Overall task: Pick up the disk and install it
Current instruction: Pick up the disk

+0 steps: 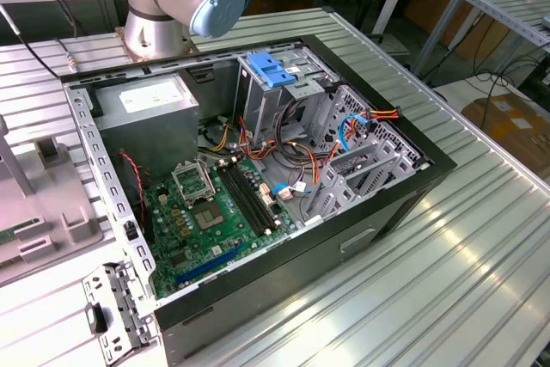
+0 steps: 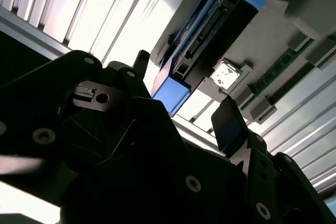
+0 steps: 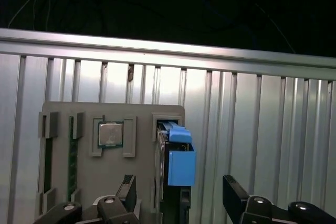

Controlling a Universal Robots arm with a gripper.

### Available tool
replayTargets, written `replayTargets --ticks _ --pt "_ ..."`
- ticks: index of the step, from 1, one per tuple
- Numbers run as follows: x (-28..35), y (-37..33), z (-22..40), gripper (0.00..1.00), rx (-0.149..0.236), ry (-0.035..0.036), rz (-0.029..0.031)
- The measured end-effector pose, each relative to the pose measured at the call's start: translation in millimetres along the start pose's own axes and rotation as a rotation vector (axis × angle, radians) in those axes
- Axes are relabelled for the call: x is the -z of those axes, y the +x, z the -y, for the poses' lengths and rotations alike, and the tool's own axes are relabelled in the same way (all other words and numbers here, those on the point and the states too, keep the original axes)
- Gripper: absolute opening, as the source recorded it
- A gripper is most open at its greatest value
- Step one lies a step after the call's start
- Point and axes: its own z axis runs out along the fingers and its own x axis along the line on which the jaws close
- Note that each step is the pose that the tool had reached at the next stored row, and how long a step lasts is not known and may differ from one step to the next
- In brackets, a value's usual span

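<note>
The disk (image 3: 176, 157) stands on edge in a slot of a grey holder tray (image 3: 113, 182), its blue carrier rails facing me. In the second wrist view the disk (image 2: 210, 30) shows its connector edge and a blue rail end. My gripper (image 3: 181, 192) is open and hovers just short of the disk, with one black fingertip (image 3: 127, 186) to one side of it and the other (image 3: 234, 195) to the other side. Neither touches it. In the second wrist view the gripper (image 2: 184, 95) shows the same wide gap between its fingers.
The tray also holds a processor chip (image 3: 110, 134) and a memory stick (image 3: 72, 150). In the exterior view the open computer case (image 1: 258, 169) lies on the ribbed metal table (image 1: 447, 272), with a drive cage under a blue bracket (image 1: 271, 70), a grey power-supply box (image 1: 146, 109) and loose cables.
</note>
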Motion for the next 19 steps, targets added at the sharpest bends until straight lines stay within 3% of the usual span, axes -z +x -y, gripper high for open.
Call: replayTargets --ticks 19 --pt "-20.7 0.4 -5.3 0.75 0.0 0.0 0.0"
